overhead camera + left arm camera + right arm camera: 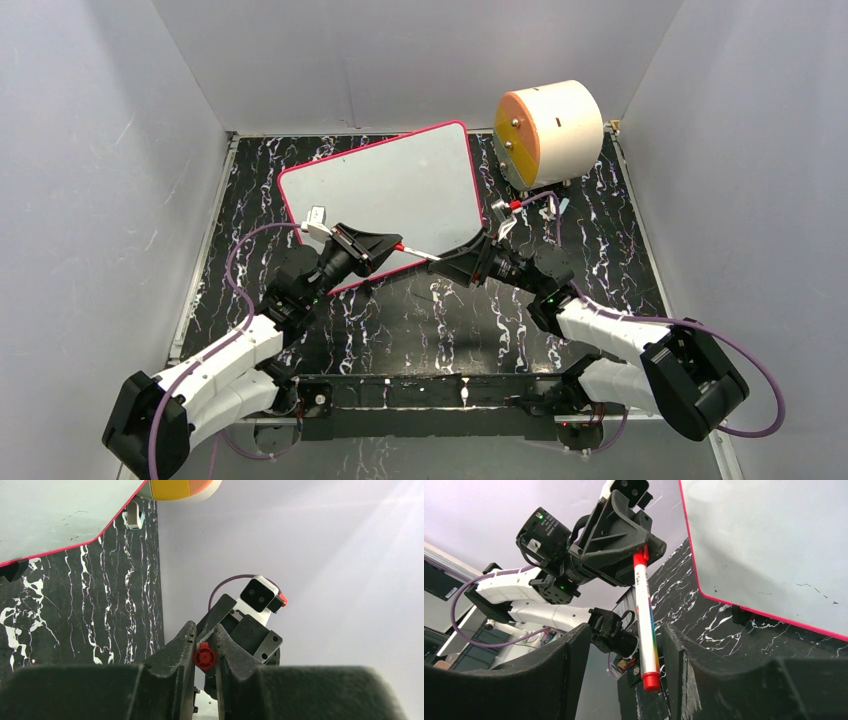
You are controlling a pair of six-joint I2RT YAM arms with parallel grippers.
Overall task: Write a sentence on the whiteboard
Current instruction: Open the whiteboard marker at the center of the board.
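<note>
While two grippers meet above the near half of the table (450, 320), one marker (644, 615) runs between them. The left gripper (204, 655) pinches one red end of it. The right gripper (626, 630) has its fingers spread on either side of the barrel, seemingly not touching it. Just beyond, one whiteboard (390, 185) lies flat on the black marbled top, its face showing only faint specks. One cream cylinder (555, 130) stands beside its far right corner.
</note>
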